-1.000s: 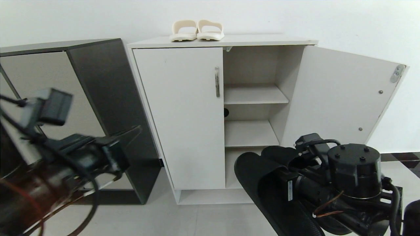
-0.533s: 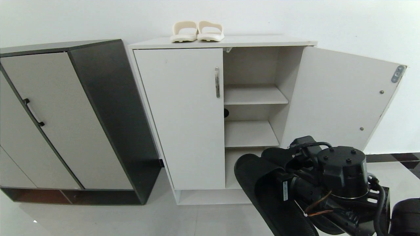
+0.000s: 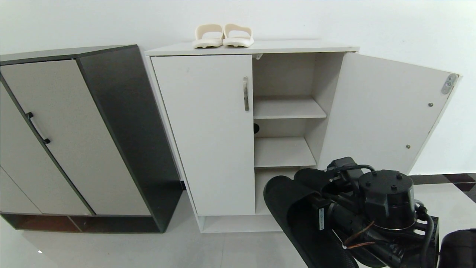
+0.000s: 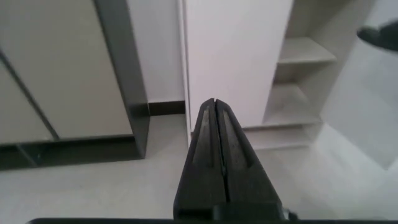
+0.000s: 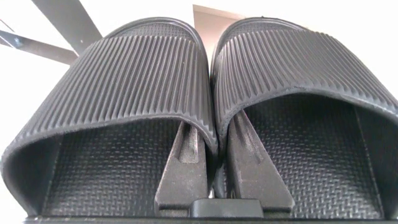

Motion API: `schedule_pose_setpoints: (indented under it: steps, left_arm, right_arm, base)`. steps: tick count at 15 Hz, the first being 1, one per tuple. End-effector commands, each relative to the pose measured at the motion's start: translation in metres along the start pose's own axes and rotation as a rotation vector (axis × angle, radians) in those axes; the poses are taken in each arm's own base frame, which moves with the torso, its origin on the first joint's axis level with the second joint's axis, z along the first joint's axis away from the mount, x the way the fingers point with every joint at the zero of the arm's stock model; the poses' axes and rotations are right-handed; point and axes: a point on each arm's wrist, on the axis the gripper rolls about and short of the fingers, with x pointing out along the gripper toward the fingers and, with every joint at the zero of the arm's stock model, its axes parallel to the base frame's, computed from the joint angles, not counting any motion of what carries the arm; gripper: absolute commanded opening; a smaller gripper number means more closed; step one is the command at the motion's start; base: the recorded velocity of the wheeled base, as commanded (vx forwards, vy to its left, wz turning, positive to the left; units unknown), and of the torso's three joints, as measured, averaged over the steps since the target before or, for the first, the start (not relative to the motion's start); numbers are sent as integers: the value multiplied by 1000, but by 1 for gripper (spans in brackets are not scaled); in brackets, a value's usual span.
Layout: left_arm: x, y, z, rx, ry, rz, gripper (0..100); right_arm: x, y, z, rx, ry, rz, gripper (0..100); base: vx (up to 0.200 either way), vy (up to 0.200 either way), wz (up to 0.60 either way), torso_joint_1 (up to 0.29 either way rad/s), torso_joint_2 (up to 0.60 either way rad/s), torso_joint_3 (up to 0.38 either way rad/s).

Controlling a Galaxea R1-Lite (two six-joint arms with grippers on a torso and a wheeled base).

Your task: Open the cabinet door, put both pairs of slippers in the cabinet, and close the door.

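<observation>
The white cabinet [image 3: 208,130] has its left door closed and its right door [image 3: 379,111] swung wide open, showing bare shelves [image 3: 286,108]. A cream pair of slippers [image 3: 223,35] rests on the cabinet top. A black pair of slippers [image 3: 293,208] hangs low in front of the open compartment. My right gripper [image 5: 214,146] is shut on the two inner strap edges of the black slippers [image 5: 149,74], which lie side by side. My left gripper [image 4: 214,109] is shut with nothing in it, above the floor before the closed left door.
A dark cabinet [image 3: 122,123] with a grey door [image 3: 55,130] and black handle stands directly left of the white one. Pale tiled floor [image 3: 186,249] spreads in front of both. The open door juts out to the right.
My left arm, blurred at the left of the head view a second ago, has left that view. The right arm with the black slippers has shifted slightly left.
</observation>
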Motion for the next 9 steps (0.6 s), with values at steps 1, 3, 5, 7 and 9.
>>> schedule_pose_setpoints:
  steps: [1,3,5,7,9]
  left_arm:
    - [-1,0,-1,11,-7,20,0]
    - [-1,0,-1,8,-9,23,0]
    - [-1,0,-1,5,-7,18,0]
    - [-1,0,-1,13,-7,14,0]
    - [-1,0,-1,13,-7,10,0]
  right_arm:
    - [3,0,-5,-9,5,-1,0]
    - [1,4,-7,-29,2,13,0]
    - [0,10,-6,-41,-18,-16,0]
    - [6,13,-6,-41,-24,-56,0]
    - [8,17,-9,-49,-18,-56,0]
  base:
    - [0,0,0,0,0,0]
    - [0,0,0,0,0,0]
    - [0,0,0,0,0,0]
    - [0,0,0,0,0,0]
    - [0,-200,0,7,0,2]
